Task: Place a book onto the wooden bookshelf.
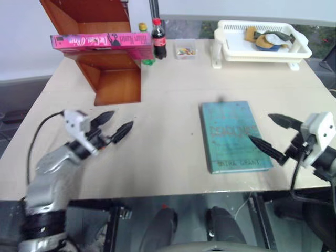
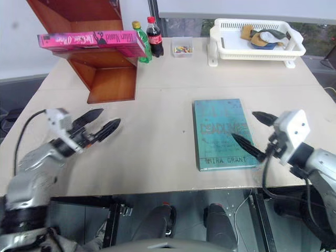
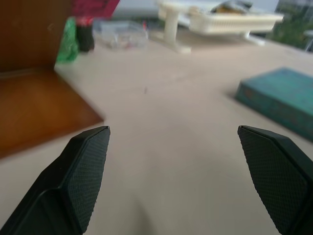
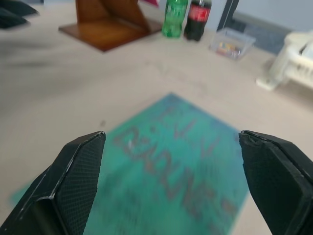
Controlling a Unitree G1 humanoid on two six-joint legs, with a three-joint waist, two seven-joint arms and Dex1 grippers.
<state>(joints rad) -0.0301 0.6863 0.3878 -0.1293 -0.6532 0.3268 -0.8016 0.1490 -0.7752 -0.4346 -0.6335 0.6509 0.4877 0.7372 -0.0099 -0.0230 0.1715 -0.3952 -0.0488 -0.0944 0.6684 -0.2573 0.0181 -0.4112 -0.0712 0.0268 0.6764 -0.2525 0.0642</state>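
Left eye view: I read places as a clock face on the table (image 1: pixel 173 157), twelve at the far edge.
Pink book: the book (image 1: pixel 102 41) lies flat on the board of the wooden bookshelf (image 1: pixel 107 73) at eleven o'clock, its spine facing me and one end jutting past the side panel. I judge the placing done.
Left gripper: my left gripper (image 1: pixel 113 126) hovers over bare table at eight o'clock, fingers spread wide, holding nothing, well clear of the shelf.
Right gripper: my right gripper (image 1: pixel 273 136) is also wide open and empty, at four o'clock, over the near right corner of the teal book (image 1: pixel 234 135), which lies flat and is not the one asked for.
Count, books: two, one pink, one teal.
Count, bottles: two, a green bottle (image 2: pixel 140 42) and a cola bottle (image 1: pixel 158 39), just beside the shelf.
Count, others: one small clear box (image 1: pixel 186 50) and one white basket (image 1: pixel 262 42) holding cloths, at one o'clock.
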